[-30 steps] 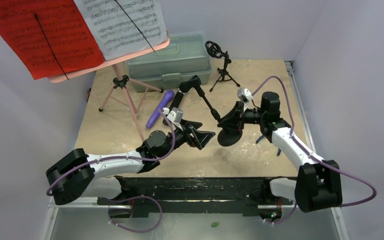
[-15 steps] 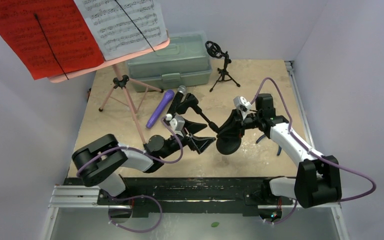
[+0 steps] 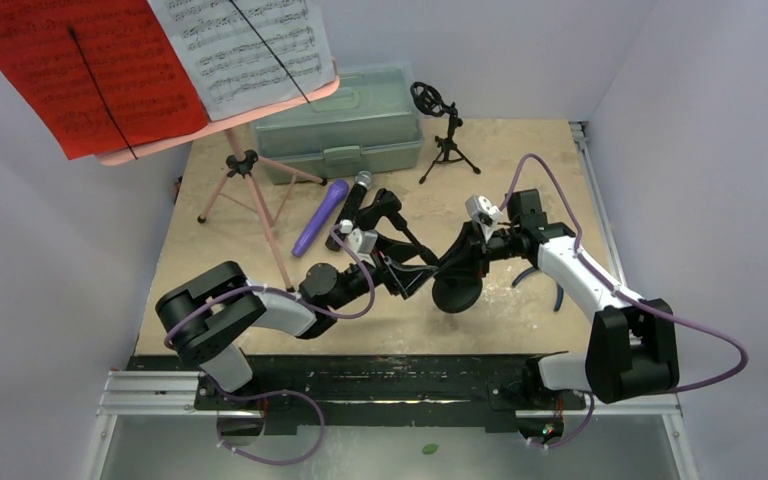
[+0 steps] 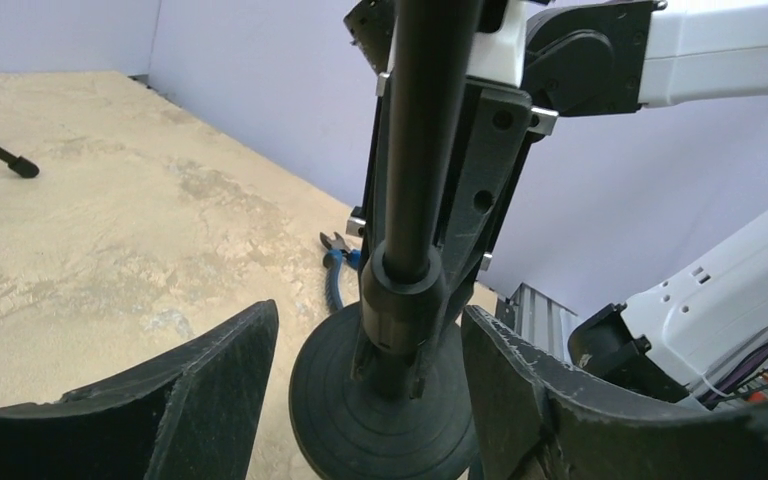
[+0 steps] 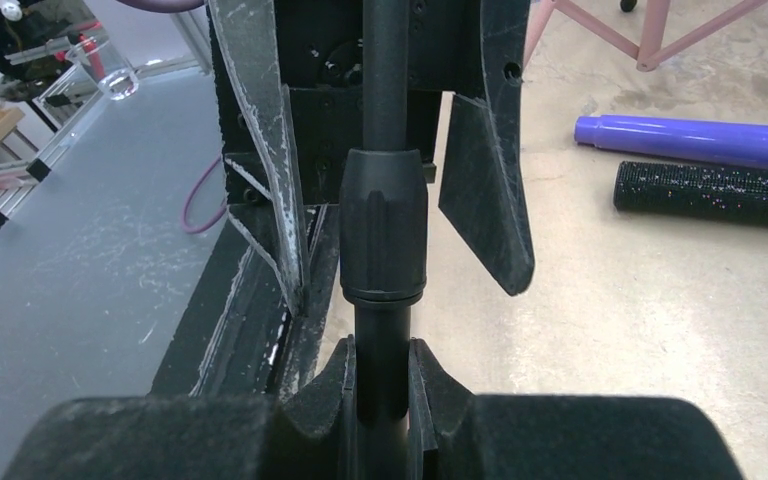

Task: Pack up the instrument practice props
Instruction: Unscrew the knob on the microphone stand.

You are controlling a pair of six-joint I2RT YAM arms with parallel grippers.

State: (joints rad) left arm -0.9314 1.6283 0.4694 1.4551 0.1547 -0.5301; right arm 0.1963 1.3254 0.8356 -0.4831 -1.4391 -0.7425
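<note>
While the right pincer [image 5: 383, 392] clamps the mic stand pole [image 4: 426, 120], the left pincer [image 4: 368, 385] straddles it, open.

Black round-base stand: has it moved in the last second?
Yes. The black round-base stand's upper end has swung away from the grey-green case, back toward the robot, uncovering the black microphone.

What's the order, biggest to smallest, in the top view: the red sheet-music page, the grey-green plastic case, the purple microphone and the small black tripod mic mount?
1. Red sheet-music page, though nearness to the camera inflates it.
2. Grey-green plastic case.
3. Purple microphone and small black tripod mic mount: alike, unranked.
</note>
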